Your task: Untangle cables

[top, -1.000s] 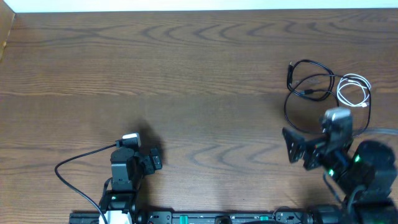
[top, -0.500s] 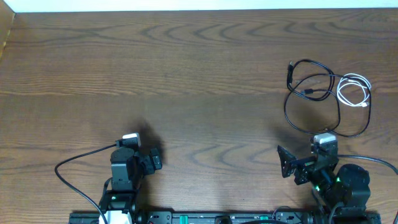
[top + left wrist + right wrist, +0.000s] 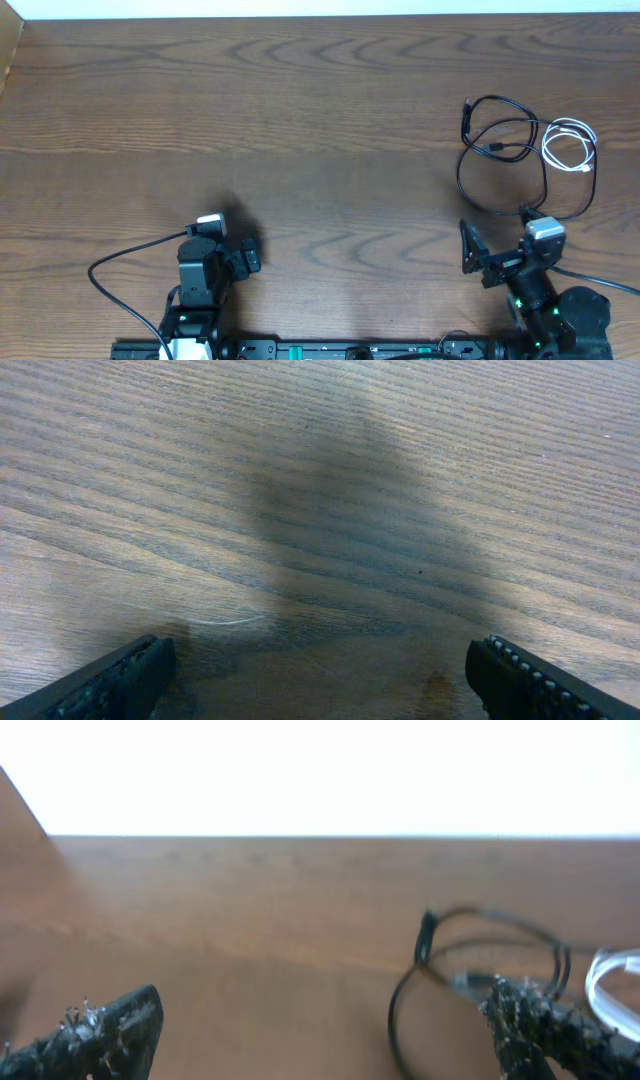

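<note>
The cables lie at the table's right side: a black cable (image 3: 500,150) in wide overlapping loops, and a small white cable (image 3: 568,144) coiled against its right part. My right gripper (image 3: 497,233) hovers open just in front of the black loops and holds nothing. In the right wrist view, which is blurred, the black cable (image 3: 420,975) curves ahead beside the right fingertip (image 3: 540,1020), and the white cable (image 3: 612,975) shows at the right edge. My left gripper (image 3: 243,257) rests open at the front left, far from the cables, over bare wood (image 3: 320,540).
A thick black arm wire (image 3: 120,262) loops out on the table left of the left arm. The table's far edge (image 3: 320,18) meets a white surface. The arm mounts sit along the near edge.
The right arm has drawn back from the cables toward the near edge and turned slightly right. The left arm and the cables have not moved.
</note>
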Robot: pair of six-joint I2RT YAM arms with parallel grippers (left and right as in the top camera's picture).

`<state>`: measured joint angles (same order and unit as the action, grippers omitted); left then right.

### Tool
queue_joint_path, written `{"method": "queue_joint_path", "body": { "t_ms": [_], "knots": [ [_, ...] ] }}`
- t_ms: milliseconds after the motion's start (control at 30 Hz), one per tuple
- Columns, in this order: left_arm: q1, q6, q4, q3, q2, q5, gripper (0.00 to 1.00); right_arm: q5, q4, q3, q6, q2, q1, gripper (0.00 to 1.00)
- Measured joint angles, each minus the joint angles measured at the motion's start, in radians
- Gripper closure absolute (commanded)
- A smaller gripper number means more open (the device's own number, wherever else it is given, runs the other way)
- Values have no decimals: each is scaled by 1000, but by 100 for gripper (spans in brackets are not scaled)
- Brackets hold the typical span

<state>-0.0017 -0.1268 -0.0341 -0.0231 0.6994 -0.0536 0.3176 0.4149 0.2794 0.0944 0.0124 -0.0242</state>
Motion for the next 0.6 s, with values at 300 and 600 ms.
{"method": "queue_joint_path", "body": {
  "t_ms": [300,600],
  "knots": [
    [0,0,0,0,0,0,2,1,-176,-13,0,-2,-37,1],
    [0,0,-1,0,0,0,2,0,-590,-219,0,-2,-94,1]
  ]
}}
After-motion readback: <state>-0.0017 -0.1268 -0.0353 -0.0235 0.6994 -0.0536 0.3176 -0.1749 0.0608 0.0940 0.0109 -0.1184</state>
